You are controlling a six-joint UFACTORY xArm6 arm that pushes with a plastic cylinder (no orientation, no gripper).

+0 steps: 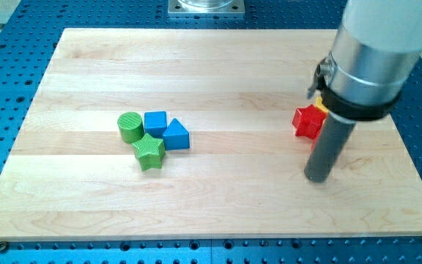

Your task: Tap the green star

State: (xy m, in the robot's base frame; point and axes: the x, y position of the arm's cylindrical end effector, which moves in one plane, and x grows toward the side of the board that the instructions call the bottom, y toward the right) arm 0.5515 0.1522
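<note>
While my tip (pixel 318 176) rests beside the red block (pixel 308 121), no pincer visible, the green star (pixel 149 151) waits well leftward on the desk (pixel 233 205); next, probably slide left.

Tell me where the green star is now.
The green star lies left of centre on the board, touching the green cylinder and blue triangle, far from my tip.

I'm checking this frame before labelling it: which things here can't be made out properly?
- Yellow block, camera view: only a sliver shows behind the arm; shape unreadable.
- Red block: its right side is covered by the rod; shape uncertain.
- Arm: cut off by the view's top edge.
- My tip shows, far right of the green star.
</note>
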